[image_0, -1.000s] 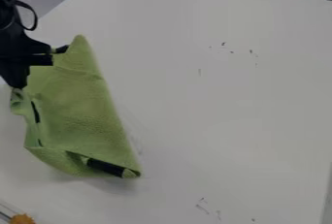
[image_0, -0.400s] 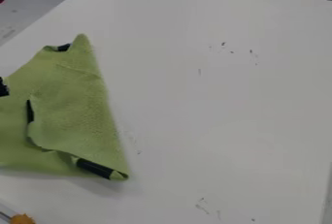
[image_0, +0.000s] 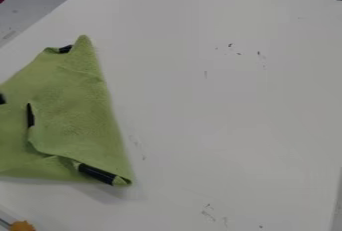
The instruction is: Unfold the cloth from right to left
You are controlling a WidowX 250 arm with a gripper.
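The green cloth [image_0: 73, 100], taken as the landmark, is laid on the white bench [image_0: 227, 110] and is cut off by the left edge of the camera view. It is left partly folded: a broad flap is turned over on its right part, and the flap's loose edge is curved down and across toward the cloth's lower right corner. A long, nearly straight side is formed on the right, running from a pointed top corner to that lower corner. A dark strip [image_0: 98, 173] is seen at the lower right fold, a dark sliver [image_0: 30, 115] beside the flap's loose edge, and a small dark patch [image_0: 65, 49] just left of the cloth's pointed top.

At the cloth's left, a small dark part of the gripper [image_0: 2, 99] is seen. Whether it is spread or closed, and whether the cloth is gripped, cannot be told.

Below the cloth, toward its left, an orange thing [image_0: 22, 226] is seen. Small dark marks [image_0: 230, 45] are scattered well to the right of the cloth's upper part.
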